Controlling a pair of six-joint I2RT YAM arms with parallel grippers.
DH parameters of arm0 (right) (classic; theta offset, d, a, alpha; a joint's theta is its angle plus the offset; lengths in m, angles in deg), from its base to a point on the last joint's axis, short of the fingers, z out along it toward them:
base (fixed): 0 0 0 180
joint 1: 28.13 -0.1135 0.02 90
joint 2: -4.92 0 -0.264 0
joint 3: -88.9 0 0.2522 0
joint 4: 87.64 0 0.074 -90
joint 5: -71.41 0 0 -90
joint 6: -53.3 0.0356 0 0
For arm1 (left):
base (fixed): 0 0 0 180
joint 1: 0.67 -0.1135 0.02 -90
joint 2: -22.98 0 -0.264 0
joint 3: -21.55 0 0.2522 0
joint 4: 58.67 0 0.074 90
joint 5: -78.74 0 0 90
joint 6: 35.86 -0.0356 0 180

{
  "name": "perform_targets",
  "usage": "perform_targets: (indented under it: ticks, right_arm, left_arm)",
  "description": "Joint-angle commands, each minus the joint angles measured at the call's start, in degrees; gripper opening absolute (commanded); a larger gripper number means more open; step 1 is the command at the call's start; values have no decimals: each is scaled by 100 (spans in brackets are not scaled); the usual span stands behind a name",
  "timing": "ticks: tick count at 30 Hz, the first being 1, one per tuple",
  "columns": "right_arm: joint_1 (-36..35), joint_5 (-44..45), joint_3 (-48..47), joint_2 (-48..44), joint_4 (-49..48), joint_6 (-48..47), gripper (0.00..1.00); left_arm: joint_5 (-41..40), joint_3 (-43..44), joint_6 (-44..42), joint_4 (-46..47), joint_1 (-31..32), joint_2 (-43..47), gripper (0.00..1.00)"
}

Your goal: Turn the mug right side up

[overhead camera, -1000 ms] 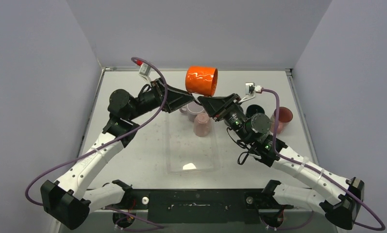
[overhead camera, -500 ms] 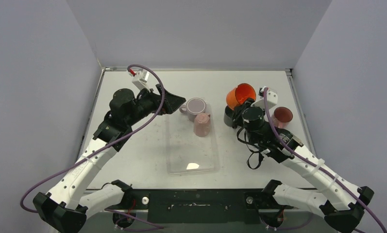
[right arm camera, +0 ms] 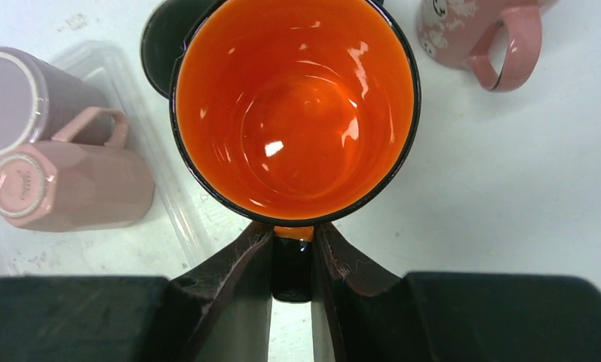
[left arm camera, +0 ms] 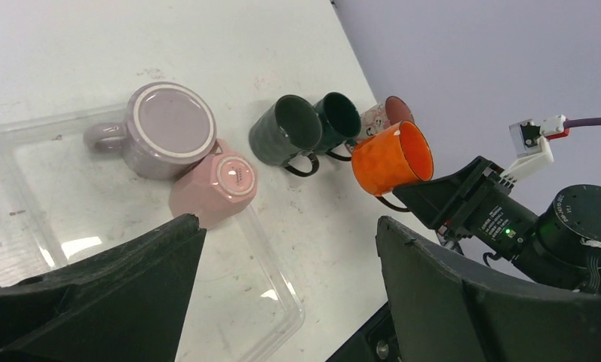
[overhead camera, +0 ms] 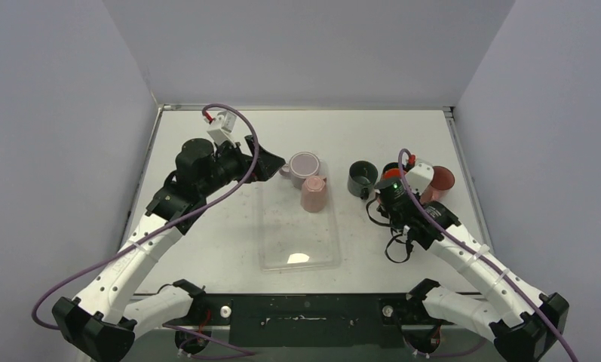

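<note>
Your right gripper (right arm camera: 292, 243) is pinching the glossy orange mug (right arm camera: 293, 113) by its handle, jaws narrowed onto it. The mug is tilting with its mouth upward, right of the tray, near a grey-green mug (left arm camera: 286, 130) and a dark green mug (left arm camera: 337, 115). Your left gripper (left arm camera: 289, 226) is hanging wide and empty over the clear plastic tray (left arm camera: 282, 320). The tray is holding a round lavender mug (left arm camera: 169, 128), base up, and a faceted pink mug (left arm camera: 218, 185) touching it. The stamp on the pink mug's base is showing too small to read.
</note>
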State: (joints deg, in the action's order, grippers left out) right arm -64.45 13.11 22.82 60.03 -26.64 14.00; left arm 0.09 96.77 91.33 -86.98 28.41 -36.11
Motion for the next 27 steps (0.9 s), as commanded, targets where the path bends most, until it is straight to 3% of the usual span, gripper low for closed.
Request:
perform_targets:
  ticks: [1, 11, 17, 22, 24, 27]
  right_arm:
    - [99, -26, 302, 48, -224, 240, 5]
    - [544, -607, 1214, 197, -888, 222, 5]
    - [807, -823, 1637, 187, -1285, 51, 5]
    - [1036, -951, 1969, 249, -1497, -26, 5]
    - [1128, -1020, 2040, 254, -1525, -18, 12]
    - [1145, -1051, 2039, 243, -1464, -20, 32]
  left_arm:
    - [-46, 297, -330, -418, -34, -150, 85]
    - [-388, 238, -519, -983, 66, -412, 88]
    - [-720, 381, -759, -1259, 124, -553, 98]
    - [-618, 401, -887, -1289, 129, -595, 96]
    - [-509, 364, -900, -1237, 132, -595, 96]
    - [-421, 313, -871, -1163, 201, -640, 96]
